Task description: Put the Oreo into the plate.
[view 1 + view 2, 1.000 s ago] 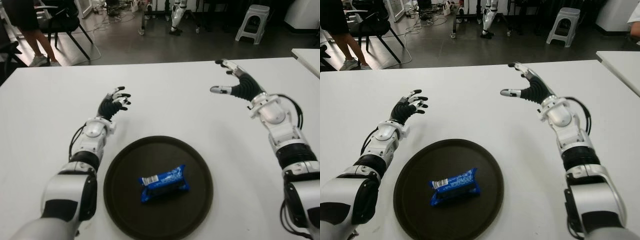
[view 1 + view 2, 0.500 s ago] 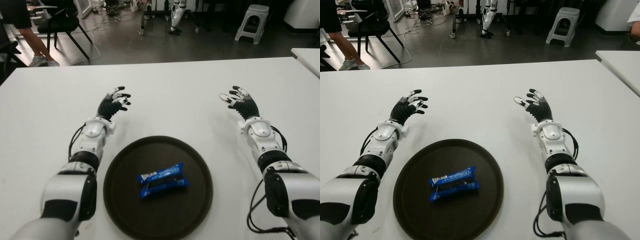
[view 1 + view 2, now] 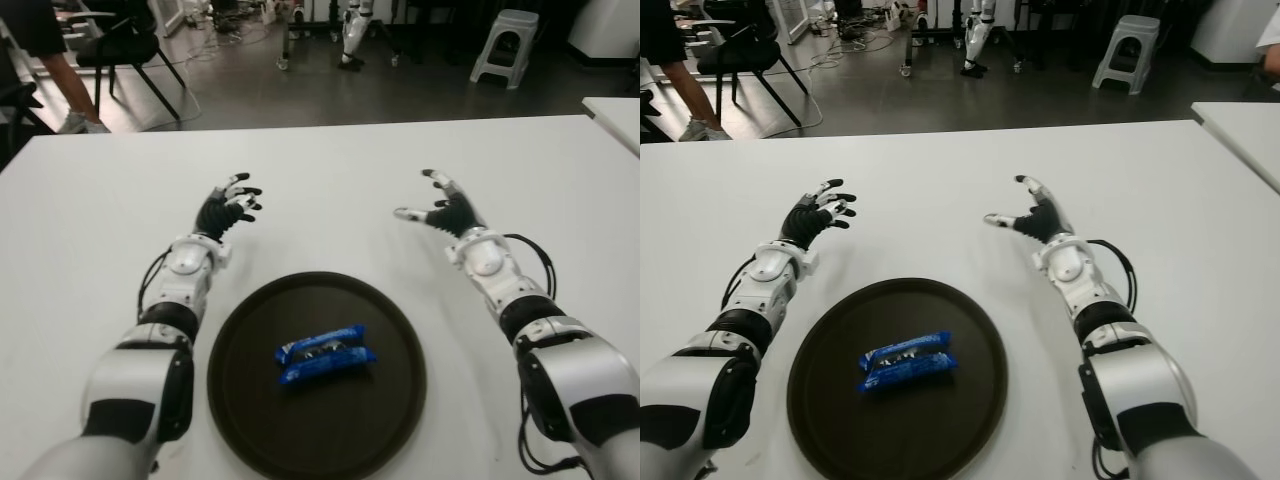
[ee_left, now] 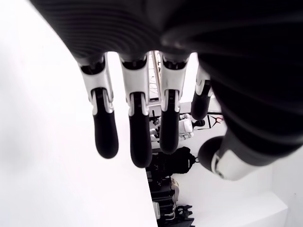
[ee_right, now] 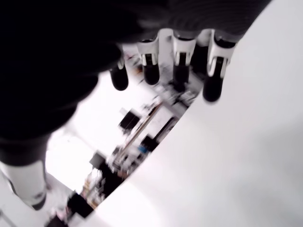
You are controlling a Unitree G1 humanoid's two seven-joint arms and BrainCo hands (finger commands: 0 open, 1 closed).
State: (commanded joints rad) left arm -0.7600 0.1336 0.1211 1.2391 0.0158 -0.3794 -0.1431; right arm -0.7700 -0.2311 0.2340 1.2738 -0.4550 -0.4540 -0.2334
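A blue Oreo pack (image 3: 325, 355) lies flat near the middle of a round dark plate (image 3: 250, 400) on the white table (image 3: 330, 190). My right hand (image 3: 435, 208) hovers beyond the plate's far right rim, apart from it, fingers spread and holding nothing; its wrist view shows the extended fingers (image 5: 212, 71) over bare table. My left hand (image 3: 232, 203) shows beyond the plate's far left rim, fingers spread and holding nothing, as its wrist view's fingers (image 4: 135, 127) confirm.
Past the table's far edge there is a dark floor with a black chair (image 3: 125, 50), a white stool (image 3: 505, 42) and a standing person's legs (image 3: 60, 80). A second white table's corner (image 3: 615, 110) shows at the right.
My right hand swung from the far right down toward me and then leftward, nearer the plate, staying open. The Oreo pack settled slightly flatter on the plate. My left hand stayed still.
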